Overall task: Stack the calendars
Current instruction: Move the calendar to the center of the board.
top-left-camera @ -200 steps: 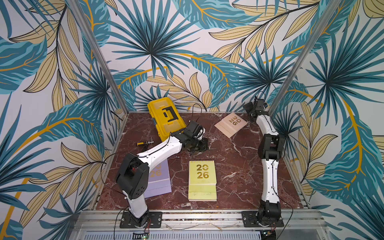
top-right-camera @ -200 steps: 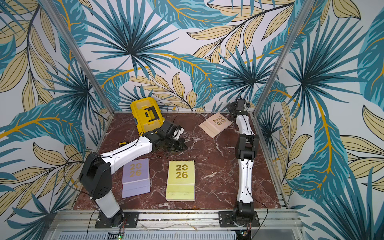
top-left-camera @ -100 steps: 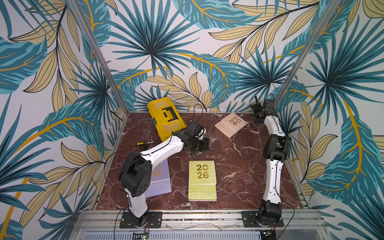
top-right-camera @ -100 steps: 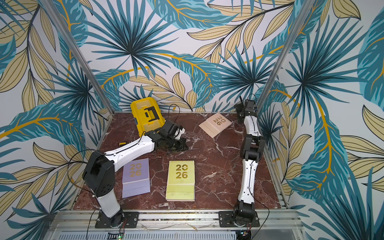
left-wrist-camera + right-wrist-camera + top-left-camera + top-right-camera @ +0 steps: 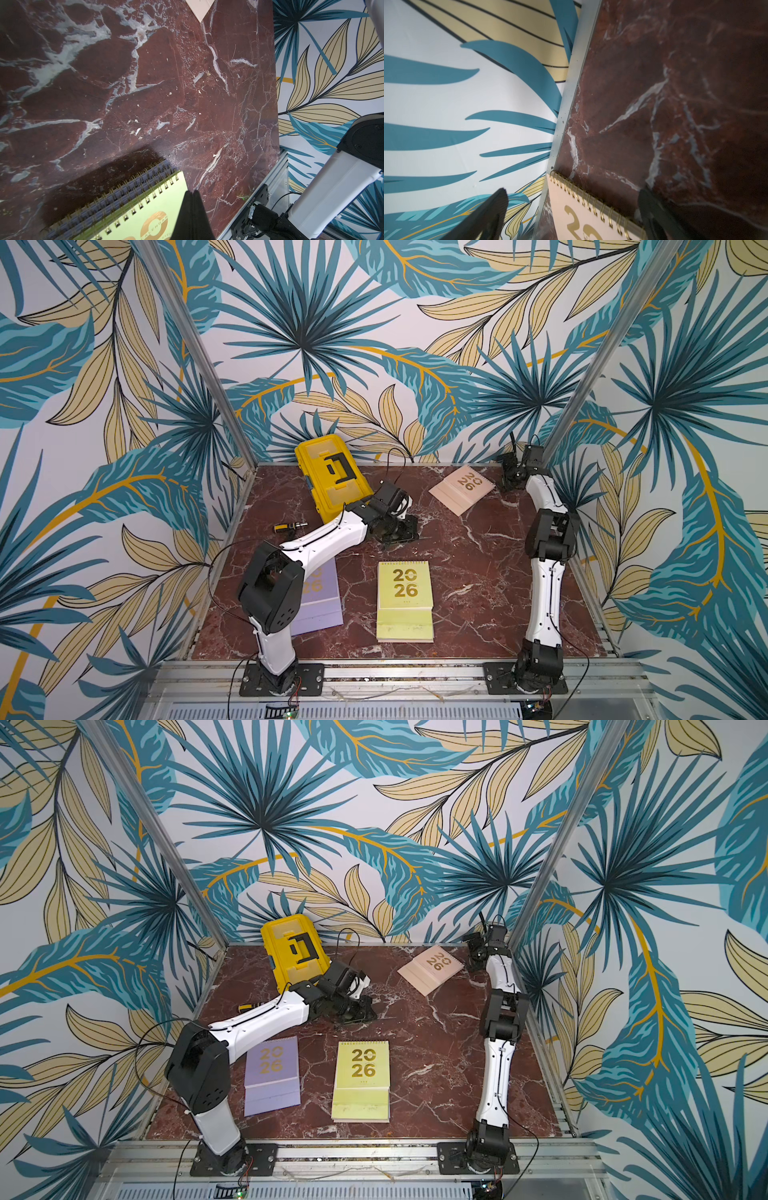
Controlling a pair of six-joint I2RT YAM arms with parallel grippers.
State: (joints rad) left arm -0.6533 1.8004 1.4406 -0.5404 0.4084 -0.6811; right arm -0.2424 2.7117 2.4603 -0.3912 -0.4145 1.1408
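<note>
A lime green calendar (image 5: 405, 599) (image 5: 360, 1079) lies at front centre, and in the left wrist view lilac spiral edges show under the lime cover (image 5: 135, 207). A lilac calendar (image 5: 272, 1075) lies front left, partly behind my left arm (image 5: 324, 537). At the back right a peach calendar (image 5: 462, 488) (image 5: 431, 968) sits askew. My left gripper (image 5: 399, 526) (image 5: 193, 193) is shut and holds nothing, raised over the marble behind the lime calendar. My right gripper (image 5: 513, 477) (image 5: 573, 190) is open beside the peach calendar (image 5: 581, 218), whose spiral edge lies between the fingers.
A yellow toolbox (image 5: 332, 477) (image 5: 297, 952) stands at the back left, just behind my left wrist. A small yellow-and-black tool (image 5: 289, 526) lies near the left wall. Patterned walls with metal rails close the marble table (image 5: 478, 572) on three sides; the right gripper is near the back right corner.
The right arm's elbow swung toward the right wall and its open gripper came down beside the peach calendar. The left arm shifted slightly; its gripper stayed shut in about the same place.
</note>
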